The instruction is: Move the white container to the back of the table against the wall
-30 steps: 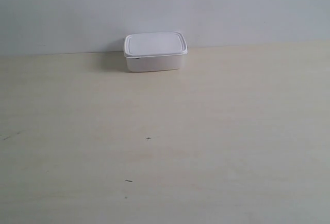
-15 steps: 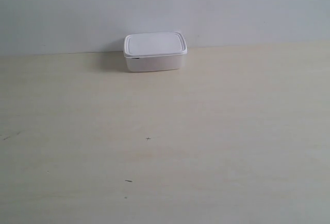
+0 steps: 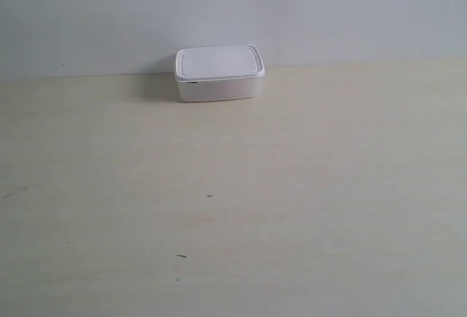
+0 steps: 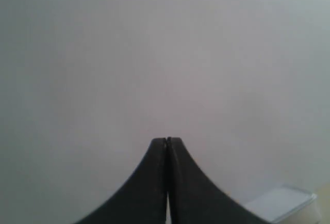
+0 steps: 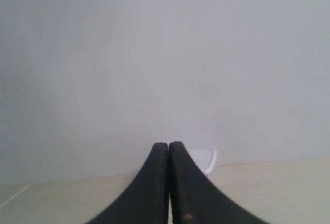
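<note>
The white container stands with its lid on at the far edge of the table, its back side at the wall. No arm shows in the exterior view. In the left wrist view my left gripper is shut with nothing in it, raised and facing the wall; a corner of the white container shows low and off to one side. In the right wrist view my right gripper is shut and empty, and part of the white container peeks out far behind its fingertips.
A few tiny dark specks mark the pale tabletop. In the right wrist view the table meets the wall along a straight line.
</note>
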### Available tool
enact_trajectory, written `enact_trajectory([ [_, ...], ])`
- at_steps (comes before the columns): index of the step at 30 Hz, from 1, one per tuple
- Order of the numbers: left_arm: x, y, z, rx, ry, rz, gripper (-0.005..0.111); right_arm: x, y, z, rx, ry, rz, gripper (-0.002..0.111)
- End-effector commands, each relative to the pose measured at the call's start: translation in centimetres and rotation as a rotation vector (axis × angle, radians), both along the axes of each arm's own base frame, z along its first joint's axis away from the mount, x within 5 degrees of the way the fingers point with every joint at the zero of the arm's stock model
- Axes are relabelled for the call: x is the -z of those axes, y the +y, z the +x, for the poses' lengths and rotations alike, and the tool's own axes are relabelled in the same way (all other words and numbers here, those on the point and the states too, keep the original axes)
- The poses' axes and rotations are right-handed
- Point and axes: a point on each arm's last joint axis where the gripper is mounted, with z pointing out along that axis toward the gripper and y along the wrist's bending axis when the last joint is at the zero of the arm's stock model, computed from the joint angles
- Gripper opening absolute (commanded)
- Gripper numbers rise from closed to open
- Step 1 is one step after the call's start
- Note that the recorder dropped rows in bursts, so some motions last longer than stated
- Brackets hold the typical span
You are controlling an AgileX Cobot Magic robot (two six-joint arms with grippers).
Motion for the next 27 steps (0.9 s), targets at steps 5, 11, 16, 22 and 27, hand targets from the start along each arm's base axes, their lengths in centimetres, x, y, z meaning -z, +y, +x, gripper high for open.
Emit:
enact_trajectory([
  [5, 3.6, -0.6, 0.9, 0.022, 0.447, -0.12, 0.0, 1.5, -1.2, -0.5, 0.186, -0.052, -0.109, 0.0],
  [11, 5.0, -0.7, 1.0, 0.031, 0.507, -0.112, 0.0, 1.5, -1.3, -0.6, 0.197, -0.068, -0.159, 0.0],
  [16, 5.0, -0.6, 1.1, 0.021, 0.487, -0.12, 0.0, 1.2, -1.4, -1.3, 0.2, -0.107, -0.148, 0.0],
  [22, 4.3, -0.3, 1.0, -0.004, 0.415, -0.158, 0.0, 1.0, -1.5, -2.1, 0.205, -0.158, -0.134, 0.0],
  [27, 3.4, 0.4, -0.4, -0.028, 0.267, -0.363, 0.0, 0.9, -1.6, -2.5, 0.207, -0.182, -0.127, 0.0],
])
